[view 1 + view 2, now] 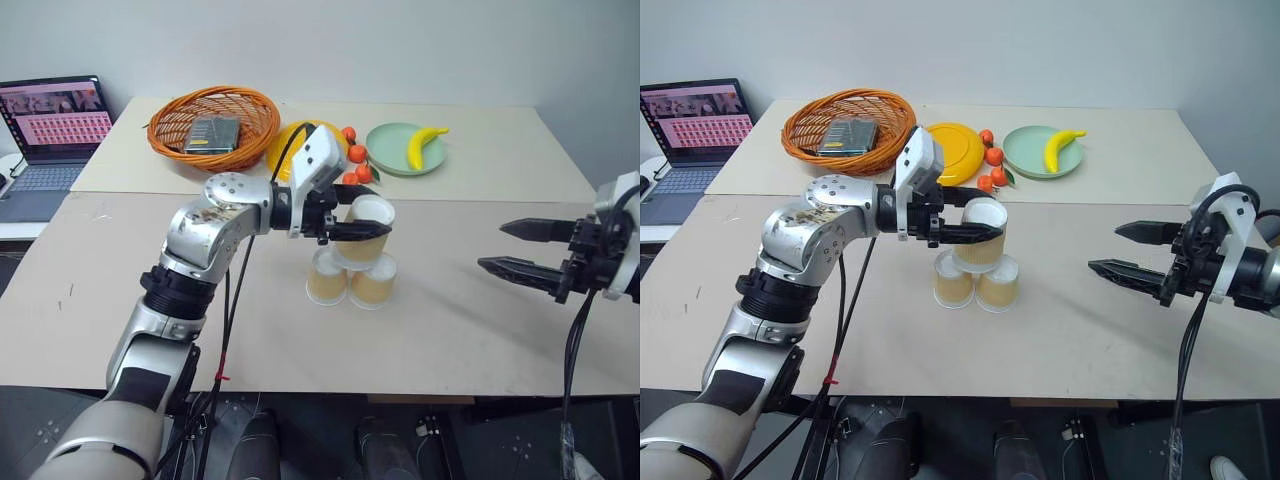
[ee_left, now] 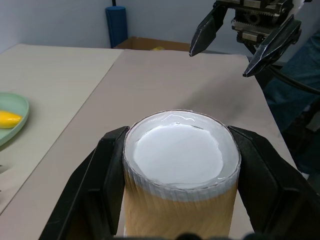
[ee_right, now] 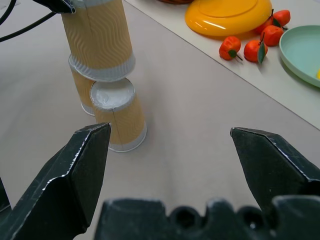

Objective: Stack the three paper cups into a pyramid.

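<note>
**cup pyramid nearly there**

two paper cups (image 1: 349, 282) sit upside down, side by side on the table (image 1: 470, 330), so the base is done. left gripper (image 1: 360, 231) is pinching the third cup (image 1: 367, 228), which hangs right over them, not yet touching or released. right gripper (image 1: 518, 249) is spread wide, holding nothing, well apart. no readable labels on anything.

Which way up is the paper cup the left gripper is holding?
Upside down. The held cup shows its flat white base on top and its wide rim below, clamped in the left gripper above two other cups.
</note>
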`<act>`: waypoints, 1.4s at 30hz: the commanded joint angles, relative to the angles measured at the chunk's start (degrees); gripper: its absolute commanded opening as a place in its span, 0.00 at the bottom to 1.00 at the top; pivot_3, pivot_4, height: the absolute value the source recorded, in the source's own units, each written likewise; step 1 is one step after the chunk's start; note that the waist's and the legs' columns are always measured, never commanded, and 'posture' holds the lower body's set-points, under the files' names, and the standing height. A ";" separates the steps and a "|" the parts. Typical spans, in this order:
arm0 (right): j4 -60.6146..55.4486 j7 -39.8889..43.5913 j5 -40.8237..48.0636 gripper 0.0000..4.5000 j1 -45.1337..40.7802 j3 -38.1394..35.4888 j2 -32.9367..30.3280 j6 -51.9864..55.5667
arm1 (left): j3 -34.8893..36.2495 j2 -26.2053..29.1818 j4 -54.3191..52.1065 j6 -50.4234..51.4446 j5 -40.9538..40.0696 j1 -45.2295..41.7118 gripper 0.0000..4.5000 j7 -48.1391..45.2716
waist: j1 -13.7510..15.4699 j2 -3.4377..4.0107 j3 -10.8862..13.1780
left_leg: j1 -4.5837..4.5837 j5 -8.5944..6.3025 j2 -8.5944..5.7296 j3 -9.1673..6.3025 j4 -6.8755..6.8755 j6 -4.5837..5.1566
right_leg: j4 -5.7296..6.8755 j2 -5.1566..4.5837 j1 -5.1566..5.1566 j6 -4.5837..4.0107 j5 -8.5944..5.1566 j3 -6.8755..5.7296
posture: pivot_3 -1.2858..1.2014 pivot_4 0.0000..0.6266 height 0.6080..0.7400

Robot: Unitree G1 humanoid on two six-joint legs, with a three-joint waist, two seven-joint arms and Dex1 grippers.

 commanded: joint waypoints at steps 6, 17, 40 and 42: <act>-1.59 -0.68 1.39 1.00 -1.60 -1.93 -1.12 -0.26 | 1.28 -1.05 -1.80 -1.61 0.31 0.28 0.58 1.07 | 0.03 0.00 0.00 | 0.00 0.00 -0.01 -0.01 0.01 0.00 | 0.00 0.00 0.01 0.00 0.00 -0.01 | 0.52 0.24 0.94; -0.98 -0.44 1.03 1.00 -1.66 -2.25 -1.60 -0.58 | 1.64 -1.39 -1.13 -1.76 0.37 -0.20 0.58 1.40 | 0.00 0.00 0.00 | 0.00 0.00 0.00 -0.01 0.01 0.00 | 0.00 0.00 0.01 0.00 0.00 -0.01 | 0.52 0.24 0.94; 0.57 0.12 0.16 1.00 -1.94 -1.06 -1.64 -2.02 | 2.26 -2.07 -4.89 1.41 -1.64 2.32 0.91 3.75 | 0.03 0.00 0.00 | 0.00 0.00 0.00 -0.01 0.01 0.00 | 0.00 0.00 0.01 0.00 0.00 0.00 | 0.52 0.24 0.94; 0.54 0.06 0.18 1.00 -2.06 -0.98 -1.66 -1.97 | 2.40 -2.19 -4.90 1.40 -1.60 2.16 0.98 3.82 | 0.03 0.00 0.00 | 0.00 0.00 0.00 -0.01 0.01 0.00 | 0.01 0.00 0.01 0.00 0.01 -0.01 | 0.52 0.24 0.94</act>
